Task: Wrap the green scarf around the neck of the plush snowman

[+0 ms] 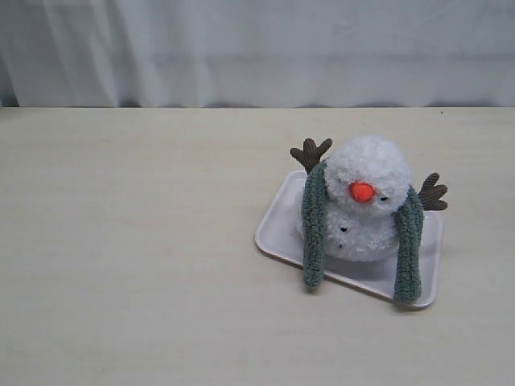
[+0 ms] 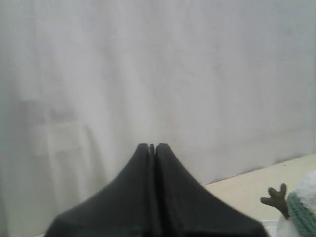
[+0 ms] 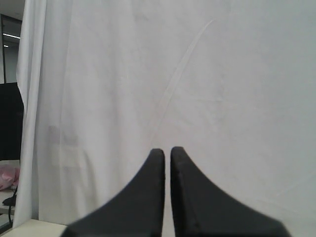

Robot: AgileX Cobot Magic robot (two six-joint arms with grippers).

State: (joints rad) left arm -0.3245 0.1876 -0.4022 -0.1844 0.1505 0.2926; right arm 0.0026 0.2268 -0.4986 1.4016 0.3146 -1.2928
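Observation:
The plush snowman (image 1: 366, 173) sits on a white tray (image 1: 278, 233) right of the table's middle, facing the camera. The green scarf (image 1: 314, 225) lies behind its neck, and both ends hang down its front past the tray's near rim. Neither gripper shows in the exterior view. In the left wrist view my left gripper (image 2: 151, 146) is shut and empty, held up toward the curtain. One twig arm (image 2: 276, 197) and a bit of the scarf (image 2: 301, 210) show at that view's corner. My right gripper (image 3: 167, 150) is shut with a hairline gap, empty, and also faces the curtain.
A white curtain (image 1: 257, 48) hangs along the far edge of the pale wooden table (image 1: 121, 265). In the right wrist view a dark opening (image 3: 10, 113) shows beside the curtain's edge.

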